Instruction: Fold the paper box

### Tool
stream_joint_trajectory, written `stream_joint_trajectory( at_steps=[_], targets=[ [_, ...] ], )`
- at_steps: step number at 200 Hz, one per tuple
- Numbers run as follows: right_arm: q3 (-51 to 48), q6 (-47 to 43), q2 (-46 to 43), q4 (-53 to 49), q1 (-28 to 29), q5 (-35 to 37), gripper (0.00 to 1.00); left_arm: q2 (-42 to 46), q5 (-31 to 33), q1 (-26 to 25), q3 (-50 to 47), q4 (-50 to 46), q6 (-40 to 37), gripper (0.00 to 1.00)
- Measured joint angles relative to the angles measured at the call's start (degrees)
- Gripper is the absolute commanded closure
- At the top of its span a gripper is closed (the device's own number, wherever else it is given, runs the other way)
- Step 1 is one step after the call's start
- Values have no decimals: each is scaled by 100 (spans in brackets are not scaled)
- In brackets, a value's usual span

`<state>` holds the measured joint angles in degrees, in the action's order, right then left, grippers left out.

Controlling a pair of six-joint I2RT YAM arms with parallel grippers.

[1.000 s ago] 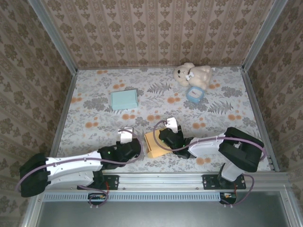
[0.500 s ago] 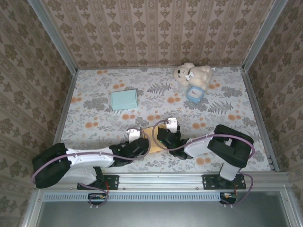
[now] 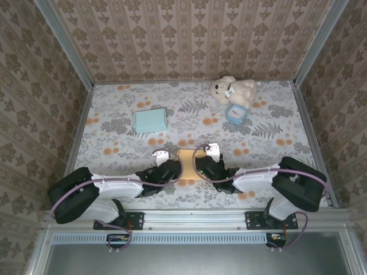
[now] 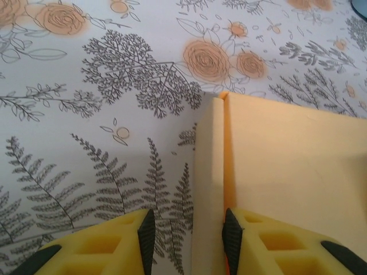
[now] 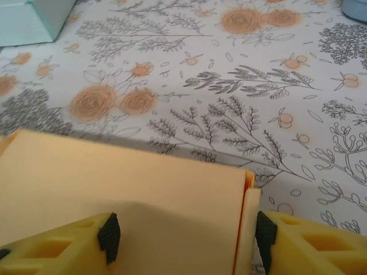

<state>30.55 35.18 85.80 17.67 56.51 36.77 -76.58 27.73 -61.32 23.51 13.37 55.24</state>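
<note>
- Paper box (image 3: 188,164): orange-yellow card lying on the floral table (image 3: 114,143). It is well apart from the teal box (image 3: 150,120), toward the arm bases and a little to its right in the top view.
- Left gripper (image 4: 188,232): jaws partly spread, straddling the narrow side flap on the paper-box edge nearer the teal box. Table shows between the outer pad and the flap, so there is no pinch yet.
- Right gripper (image 5: 186,238): jaws spread wide at the paper-box edge farther from the teal box. One pad is over the top panel, the other just beside the doubled edge. Nothing is clamped.
- Handling, judged: light, thin card. Stiff across the panels and weak at the creases. Smooth, so likely to slide if pushed from one side. A hard squeeze would dent it.
- Hold, judged: take the flaps close to their crease lines, not mid-panel, and brace the opposite edge.
</note>
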Motion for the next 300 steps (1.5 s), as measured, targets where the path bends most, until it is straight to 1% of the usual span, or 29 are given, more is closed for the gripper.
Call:
stream_joint_trajectory(
  at_steps=[26,56,88,107,140,172,178,185,198,207,226,232,249,255,300],
  targets=[
    [-33,-90,-525,-304,-79,-466,32,-28,-96,68,76,-11,-151,63],
    [-229,-92,-894,-348,-400,-925,32,-90,-125,79,201,-105,-328,63],
    [-492,-92,-804,-313,-748,-1342,33,-243,-146,129,354,-136,-459,64],
    [-527,-98,-619,-17,-944,-1593,33,-352,-160,142,448,-140,-525,64],
    [-527,-136,-417,334,-1054,-1768,34,-487,-157,205,555,-140,-595,63],
    [-544,-76,-404,431,-1056,-1779,35,-378,-221,304,581,-306,-595,58],
    [-573,-42,-404,476,-1056,-1784,35,-282,-249,302,581,-409,-579,51],
    [-608,-7,-404,533,-1051,-1781,35,-153,-273,302,579,-507,-531,47],
    [-686,81,-409,651,-1049,-1781,35,149,-334,291,579,-651,-424,39],
    [-730,125,-415,719,-1043,-1781,35,356,-385,291,577,-715,-302,36],
    [-756,175,-439,750,-1010,-1781,35,627,-501,273,586,-885,4,33],
    [-756,203,-444,750,-997,-1779,35,647,-535,254,605,-988,116,30],
    [-756,247,-444,748,-977,-1781,35,614,-603,157,730,-1349,481,28],
    [-756,258,-444,748,-975,-1781,35,581,-632,109,813,-1495,608,25],
    [-756,321,-444,748,-922,-1781,35,315,-717,-118,1327,-2135,1386,24]
  ],
)
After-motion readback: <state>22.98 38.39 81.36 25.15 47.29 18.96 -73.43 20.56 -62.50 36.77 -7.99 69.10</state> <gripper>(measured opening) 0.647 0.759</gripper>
